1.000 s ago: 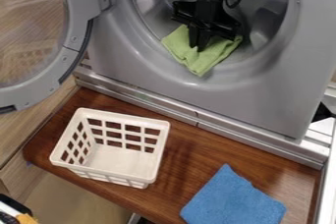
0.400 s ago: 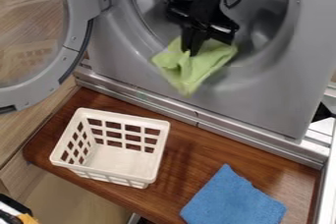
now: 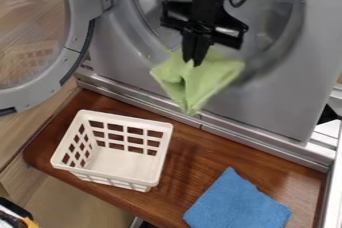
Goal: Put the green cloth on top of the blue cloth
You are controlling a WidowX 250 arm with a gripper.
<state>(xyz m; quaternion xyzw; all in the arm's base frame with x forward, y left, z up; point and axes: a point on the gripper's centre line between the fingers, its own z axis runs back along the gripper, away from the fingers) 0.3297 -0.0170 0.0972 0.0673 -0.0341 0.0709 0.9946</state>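
In front of the round machine opening, at upper centre, the black gripper (image 3: 194,63) points down, shut on the green cloth (image 3: 200,79). The cloth hangs bunched from the fingertips, its lowest corner near the silver ledge. The blue cloth (image 3: 237,203) lies flat on the brown wooden surface at the lower right, well below the gripper and apart from the green cloth.
A white slotted basket (image 3: 123,161) stands on the left part of the wooden board (image 3: 194,164). The machine's round door (image 3: 50,79) is swung out at the left. A silver ledge (image 3: 224,129) runs between machine and board.
The gripper has come forward and slightly left out of the drum opening, bringing the green cloth with it. The cloth now hangs lower in the view. Basket and blue cloth have not moved.
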